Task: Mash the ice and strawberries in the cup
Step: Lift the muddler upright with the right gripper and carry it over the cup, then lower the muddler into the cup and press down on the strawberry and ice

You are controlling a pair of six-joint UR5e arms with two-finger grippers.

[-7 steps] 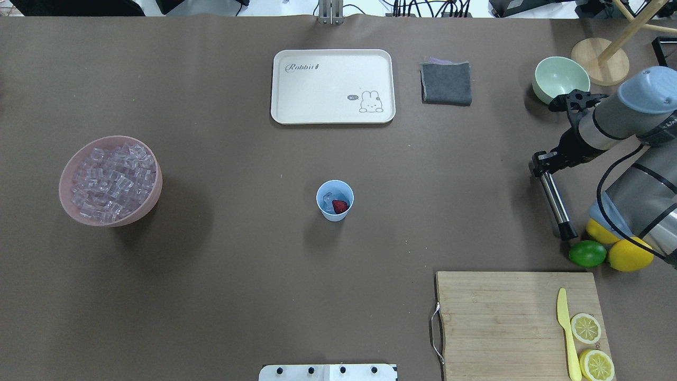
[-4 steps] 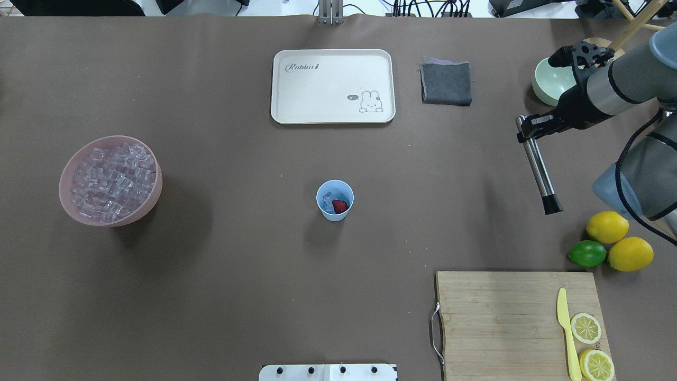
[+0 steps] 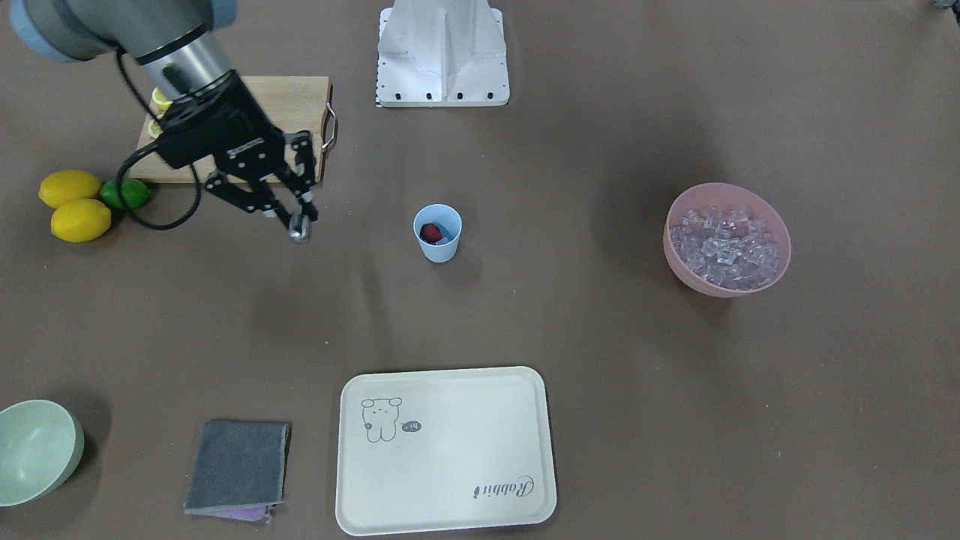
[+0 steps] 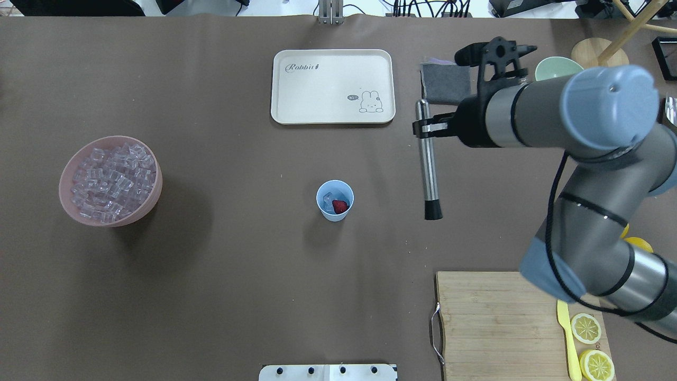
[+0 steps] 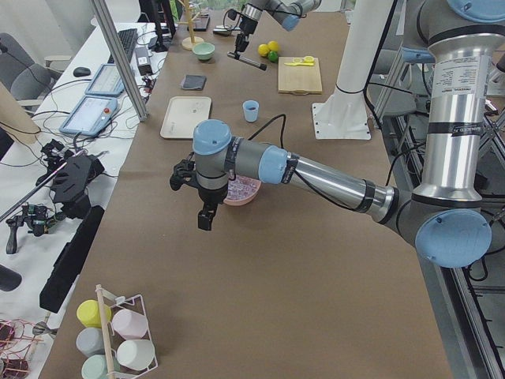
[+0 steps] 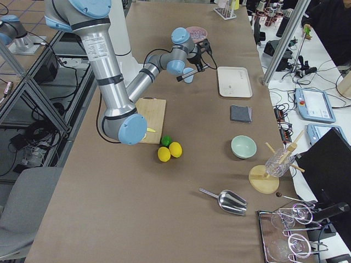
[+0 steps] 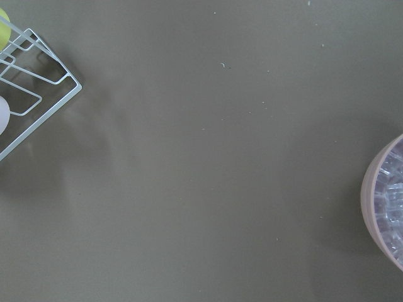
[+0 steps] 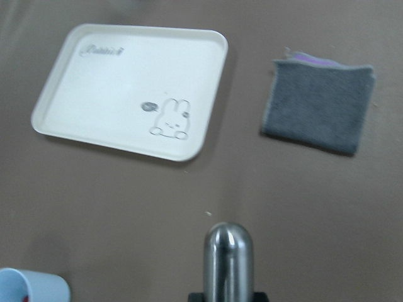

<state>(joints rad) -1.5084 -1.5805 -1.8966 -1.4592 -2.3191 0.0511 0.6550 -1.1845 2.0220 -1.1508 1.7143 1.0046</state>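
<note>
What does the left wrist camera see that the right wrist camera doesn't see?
Only the left wrist camera sees a white wire rack and the edge of the pink bowl full of ice. Only the right wrist camera sees the bunny tray, the grey cloth, the shiny metal stick and a bit of the blue cup. Both see the brown table.

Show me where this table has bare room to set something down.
Widest bare stretch: between the pink bowl and the cup. Also bare: from the cup to the cutting board. Crowded: the robot's right end, with lemons, green bowl and muddler.
</note>
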